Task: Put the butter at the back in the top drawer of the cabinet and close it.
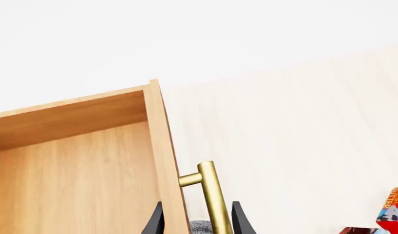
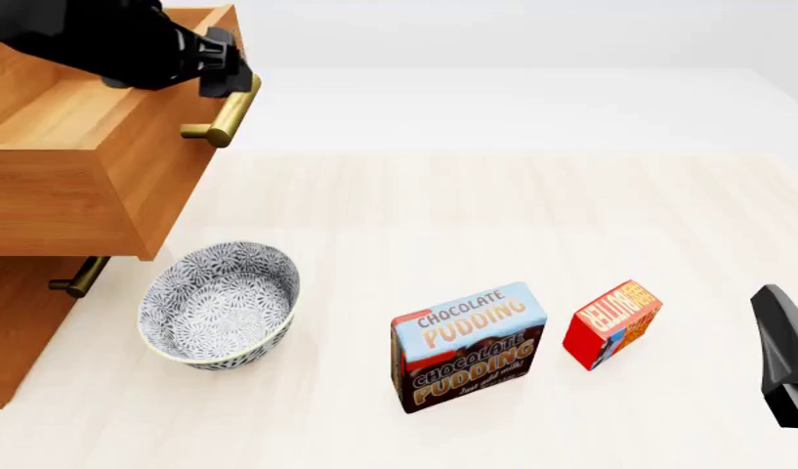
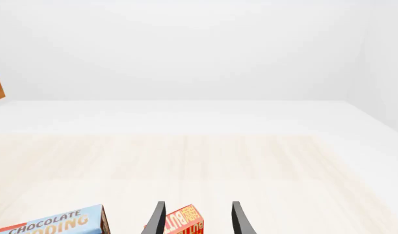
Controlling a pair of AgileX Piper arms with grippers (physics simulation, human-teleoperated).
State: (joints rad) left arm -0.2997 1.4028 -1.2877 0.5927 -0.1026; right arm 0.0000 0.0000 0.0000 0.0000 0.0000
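Observation:
The butter (image 2: 612, 322), a small red box with an orange top, lies on the table to the right of the pudding box; it also shows in the right wrist view as the butter (image 3: 183, 220) and in the left wrist view as the butter (image 1: 395, 209). The cabinet (image 2: 15, 322) stands at the left with its top drawer (image 2: 73, 181) pulled out and nothing visible inside it. My left gripper (image 2: 230, 70) is open, its fingers straddling the brass handle (image 1: 212, 195). My right gripper (image 3: 197, 204) is open and low at the front right, apart from the butter, which sits in line between its fingers.
A patterned grey bowl (image 2: 220, 303) sits in front of the cabinet, under the open drawer's corner. The chocolate pudding box (image 2: 471, 344) stands between the bowl and the butter. A lower drawer handle (image 2: 79, 277) sticks out beneath the open drawer.

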